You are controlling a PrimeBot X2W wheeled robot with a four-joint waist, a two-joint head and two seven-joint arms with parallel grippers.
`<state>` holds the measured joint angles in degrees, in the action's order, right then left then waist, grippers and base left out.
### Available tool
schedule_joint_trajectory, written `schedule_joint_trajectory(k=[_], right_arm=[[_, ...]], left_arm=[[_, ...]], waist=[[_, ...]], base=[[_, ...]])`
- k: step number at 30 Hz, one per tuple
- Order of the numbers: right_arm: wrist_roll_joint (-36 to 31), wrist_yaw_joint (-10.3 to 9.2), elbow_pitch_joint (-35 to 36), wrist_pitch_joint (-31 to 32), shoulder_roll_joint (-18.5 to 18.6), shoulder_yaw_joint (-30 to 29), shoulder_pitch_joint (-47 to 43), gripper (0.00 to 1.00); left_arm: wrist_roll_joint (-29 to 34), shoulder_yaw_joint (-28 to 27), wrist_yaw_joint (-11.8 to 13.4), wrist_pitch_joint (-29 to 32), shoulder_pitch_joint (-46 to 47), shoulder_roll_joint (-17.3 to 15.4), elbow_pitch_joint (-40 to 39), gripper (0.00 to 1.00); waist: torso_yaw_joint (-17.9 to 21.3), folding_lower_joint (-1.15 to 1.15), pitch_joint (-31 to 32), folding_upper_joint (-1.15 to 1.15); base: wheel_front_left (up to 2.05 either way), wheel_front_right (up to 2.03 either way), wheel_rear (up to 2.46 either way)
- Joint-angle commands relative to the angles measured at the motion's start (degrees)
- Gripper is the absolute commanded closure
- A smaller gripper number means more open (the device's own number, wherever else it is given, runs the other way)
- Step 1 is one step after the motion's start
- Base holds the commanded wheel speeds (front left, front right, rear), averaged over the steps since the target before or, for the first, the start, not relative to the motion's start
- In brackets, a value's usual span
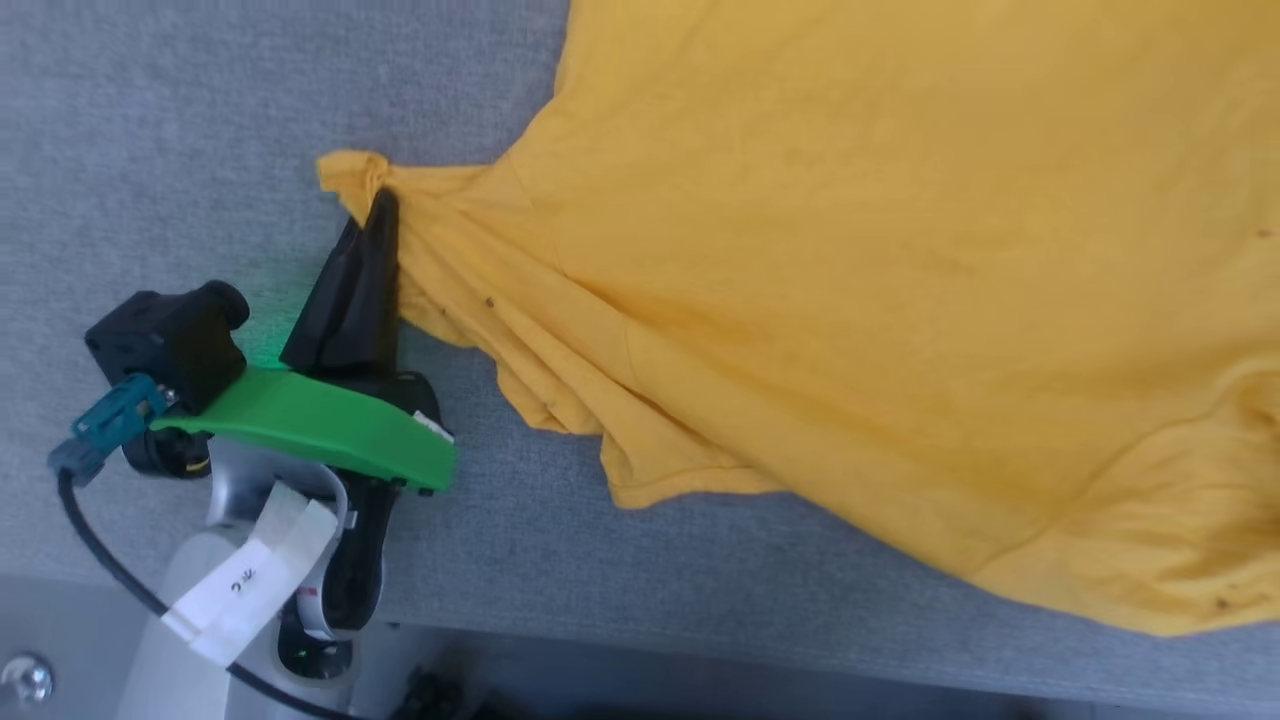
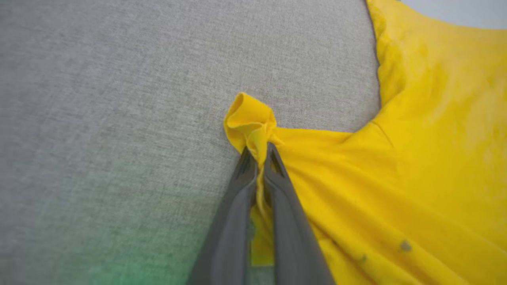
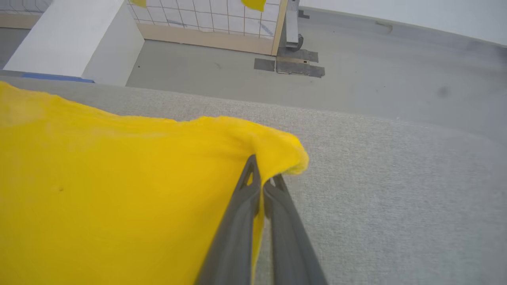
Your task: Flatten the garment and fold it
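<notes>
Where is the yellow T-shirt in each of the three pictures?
Head view: T-shirt covers the right side, a bunched corner pinched by the left gripper.
Left wrist view: right side, bunched corner at centre.
Right wrist view: left half, edge pinched by the right gripper.
Shared landmark: grey cloth tabletop.

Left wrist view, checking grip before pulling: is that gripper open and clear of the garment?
No, the left gripper is shut on a bunched corner of the garment.

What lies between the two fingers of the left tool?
A bunched corner of the shirt is pinched there, as the left wrist view shows; the left tool is shut on it.
</notes>
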<state>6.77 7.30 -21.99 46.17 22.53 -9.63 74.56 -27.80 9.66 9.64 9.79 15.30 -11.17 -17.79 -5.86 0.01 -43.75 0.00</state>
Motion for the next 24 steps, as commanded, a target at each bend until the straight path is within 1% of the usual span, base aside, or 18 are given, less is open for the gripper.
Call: schedule_joint_trajectory(k=[1, 4, 5, 8, 12, 16, 19, 22, 24], right_arm=[[0.84, 0.19, 1.1, -0.95, 1.31, 0.28, -2.03, 1.0], [3.35, 0.19, 2.97, -2.32, 3.81, 2.2, -6.31, 1.0], [5.78, 0.19, 4.06, -2.63, 5.48, 3.88, -9.73, 1.0], [8.74, 0.19, 7.98, -3.59, 6.37, 5.65, -16.4, 1.0], [11.14, 0.19, 13.83, -3.24, 5.92, 6.45, -28.75, 1.0], [12.39, 0.19, 18.89, -4.11, 2.54, 6.07, -40.5, 1.0], [13.36, 0.19, 21.17, -4.5, -1.13, 6.63, -49.68, 1.0], [14.53, 0.19, 21.63, -5.21, -5.12, 8.34, -56.92, 1.0], [15.19, 0.19, 20.48, -5.89, -7.67, 9.48, -61.08, 1.0]], left_arm=[[-0.42, -0.61, 1.06, 1.48, -2.65, -1.1, 3.26, 1.0], [-0.62, -1.15, 1.31, 1.69, -3.59, -1.64, 4.63, 1.0], [-0.53, -1.47, 1.63, 1.93, -4.27, -2.06, 5.25, 1.0], [-0.79, -1.75, 1.92, 2.3, -5.17, -2.32, 5.79, 1.0], [-1.26, -2.62, 2.67, 2.6, -6.38, -2.55, 6.54, 1.0], [-1.65, -2.85, 3.21, 2.81, -7.21, -2.37, 7.02, 1.0], [-1.93, -2.69, 3.4, 2.93, -7.48, -2.08, 7.66, 1.0], [-2.2, -2.75, 3.59, 2.95, -7.73, -1.94, 8.13, 1.0], [-2.42, -2.78, 3.71, 3.08, -7.87, -1.87, 8.46, 1.0]], waist=[[4.29, -0.01, 7.38, 0.0], [7.3, -0.01, 12.64, 0.0], [9.18, -0.01, 15.72, 0.0], [11.36, -0.01, 19.46, 0.0], [14.15, -0.01, 23.25, 0.0], [15.79, -0.01, 25.26, 0.0], [16.17, -0.01, 26.07, 0.0], [16.55, -0.01, 26.43, 0.0], [16.59, -0.01, 26.54, 0.0]], base=[[0.0, 0.0, 0.0], [0.0, 0.0, 0.0], [0.0, 0.0, 0.0], [0.0, 0.0, 0.0], [0.0, 0.0, 0.0], [0.0, 0.0, 0.0], [0.0, 0.0, 0.0], [0.0, 0.0, 0.0], [0.0, 0.0, 0.0]])
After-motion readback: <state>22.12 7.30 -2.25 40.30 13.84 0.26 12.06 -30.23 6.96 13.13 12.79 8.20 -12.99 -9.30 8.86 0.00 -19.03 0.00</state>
